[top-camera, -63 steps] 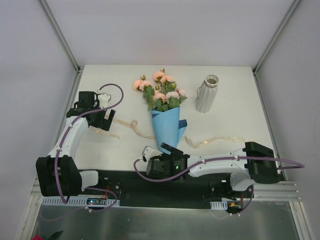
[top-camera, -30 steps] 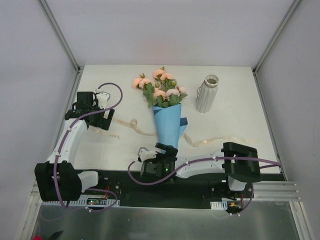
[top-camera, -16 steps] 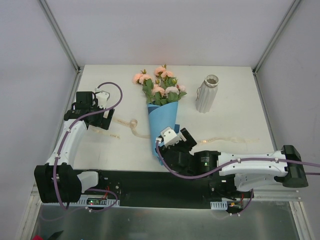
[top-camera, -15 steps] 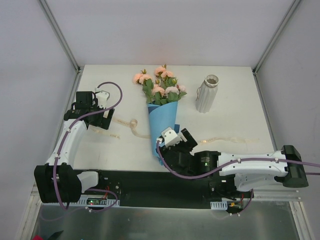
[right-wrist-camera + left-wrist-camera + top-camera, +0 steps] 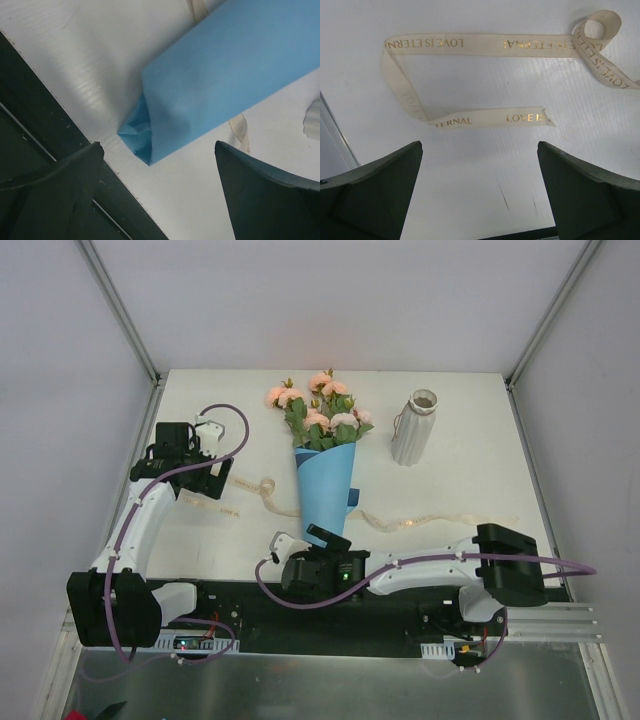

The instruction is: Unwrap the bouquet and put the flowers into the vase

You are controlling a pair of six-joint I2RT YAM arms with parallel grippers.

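The bouquet (image 5: 324,480) lies mid-table, wrapped in a blue paper cone (image 5: 235,70), its peach roses (image 5: 320,410) pointing to the far side. The white ribbed vase (image 5: 413,428) stands upright to its right. The cream ribbon (image 5: 485,117) with gold lettering lies loose on the table, running under the cone. My right gripper (image 5: 300,542) is open at the near table edge, and the cone's narrow tip (image 5: 142,137) lies just ahead of its fingertips without touching them. Over the ribbon's left end, my left gripper (image 5: 208,480) hangs open and empty.
The black base rail (image 5: 250,600) runs along the near table edge, under the right gripper. The ribbon trails right across the table (image 5: 440,523). White walls and metal frame posts (image 5: 125,315) enclose the table on three sides.
The right gripper has pulled back from the right side of the cone's lower part to the near edge below its tip. The bouquet stays where it was. The left arm has barely moved.
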